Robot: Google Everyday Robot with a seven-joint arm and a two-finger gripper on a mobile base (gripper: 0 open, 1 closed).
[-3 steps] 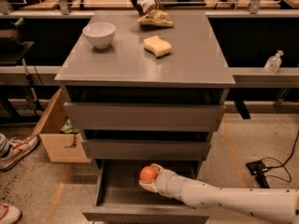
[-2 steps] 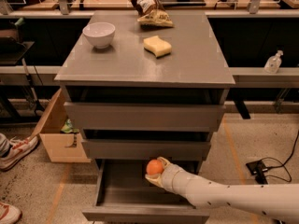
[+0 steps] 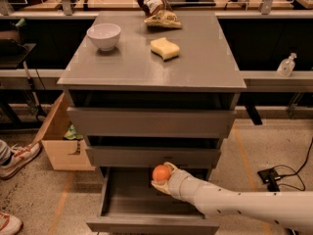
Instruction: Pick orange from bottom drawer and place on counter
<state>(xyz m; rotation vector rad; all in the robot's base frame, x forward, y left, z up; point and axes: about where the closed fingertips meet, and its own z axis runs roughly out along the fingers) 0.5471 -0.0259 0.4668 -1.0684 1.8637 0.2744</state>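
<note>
The orange (image 3: 160, 173) is small and round, held in my gripper (image 3: 163, 176) above the open bottom drawer (image 3: 146, 224), just under the front of the middle drawer. The gripper's fingers are closed around the fruit from the right and below. My white arm (image 3: 234, 204) reaches in from the lower right. The grey counter (image 3: 195, 62) is the flat top of the drawer cabinet, well above the gripper.
On the counter stand a white bowl (image 3: 103, 35), a pale yellow sponge (image 3: 164, 48) and a chip bag (image 3: 161, 18) at the back. A cardboard box (image 3: 61, 141) sits left of the cabinet. A person's shoes (image 3: 19, 155) are at the far left. A cable and plug (image 3: 274, 175) lie on the floor at right.
My gripper has lifted the orange upward and slightly right, out of the drawer's interior toward the middle drawer's front.
</note>
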